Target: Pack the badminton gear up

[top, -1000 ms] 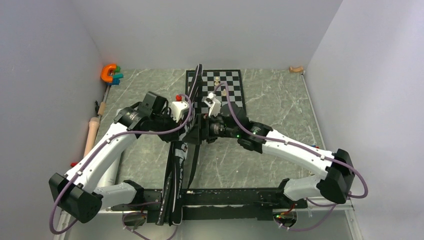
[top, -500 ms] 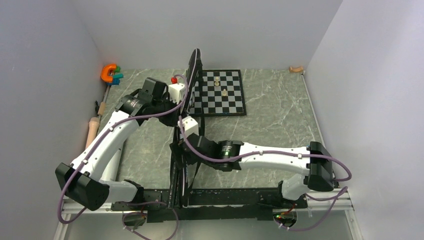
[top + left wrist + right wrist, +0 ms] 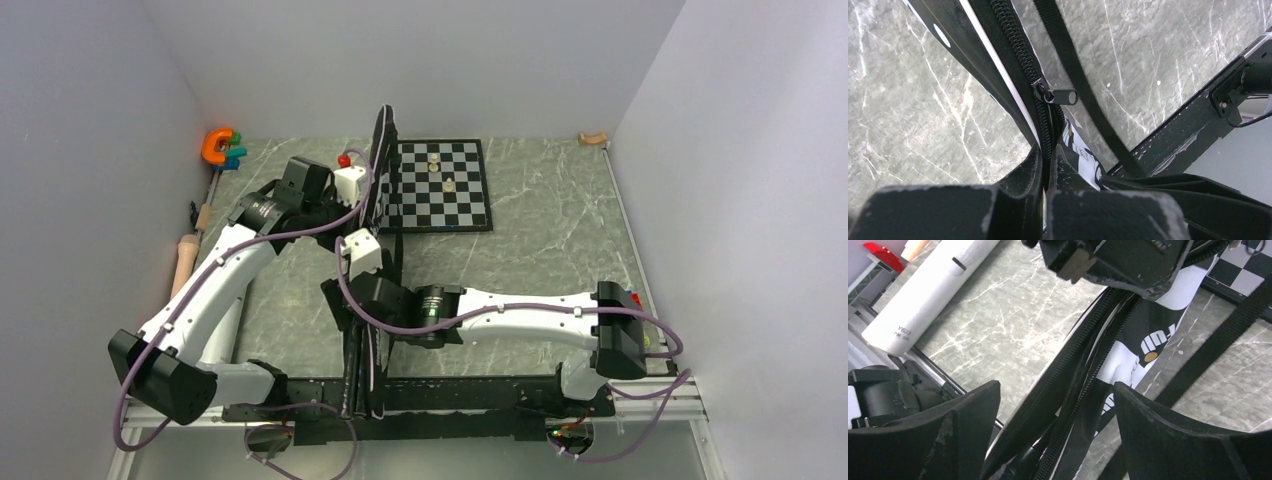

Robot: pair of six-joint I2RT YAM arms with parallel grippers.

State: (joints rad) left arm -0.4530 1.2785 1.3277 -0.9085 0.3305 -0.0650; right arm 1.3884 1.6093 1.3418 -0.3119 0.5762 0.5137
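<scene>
The black bag (image 3: 380, 165) stands on edge just left of the chessboard (image 3: 450, 190). It looks light and limp, likely to sag wherever it isn't held, so its firmer zipper seam (image 3: 1013, 55) seems the place to pinch. The left hand (image 3: 1045, 192) is clenched on that seam at the chessboard end, while the right hand (image 3: 1055, 390) straddles the bag farther from the chessboard, fingers spread, gripping nothing.

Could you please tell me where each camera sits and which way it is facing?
Top external: above and behind the bases, looking down at the table, bag and chessboard; left arm and right arm show.
Left wrist: on the left arm, facing the bag's zipper; shut left gripper shows.
Right wrist: facing bag and white tube; open right gripper shows.
Shared: all see the bag.
</scene>
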